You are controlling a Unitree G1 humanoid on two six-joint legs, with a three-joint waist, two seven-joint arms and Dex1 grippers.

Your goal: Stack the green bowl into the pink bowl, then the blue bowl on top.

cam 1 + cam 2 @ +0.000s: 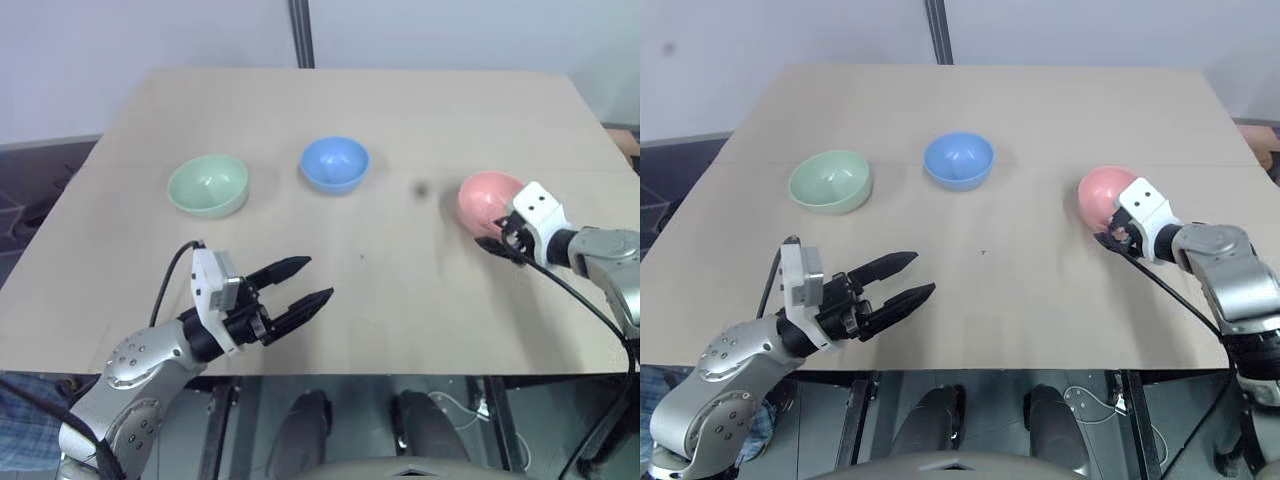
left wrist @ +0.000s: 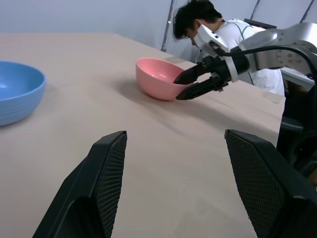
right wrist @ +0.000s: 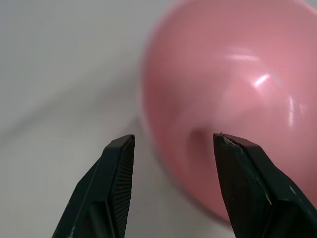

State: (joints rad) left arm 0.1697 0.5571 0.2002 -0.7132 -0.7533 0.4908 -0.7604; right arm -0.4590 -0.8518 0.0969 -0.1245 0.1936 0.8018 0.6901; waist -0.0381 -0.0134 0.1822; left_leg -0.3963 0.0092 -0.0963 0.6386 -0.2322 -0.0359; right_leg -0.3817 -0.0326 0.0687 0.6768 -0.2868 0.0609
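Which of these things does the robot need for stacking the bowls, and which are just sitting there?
For the job:
- green bowl
- pink bowl, with the open right pincer straddling its rim
- blue bowl
- left pincer, open, over the table

Just there:
- small dark spot on the table
- a person to the right of the table

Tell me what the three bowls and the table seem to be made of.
Pink bowl, blue bowl and green bowl: probably plastic, smooth, with even colour and soft highlights inside. Table: likely light wood or laminate, matte, with a pale beige surface and no glare.
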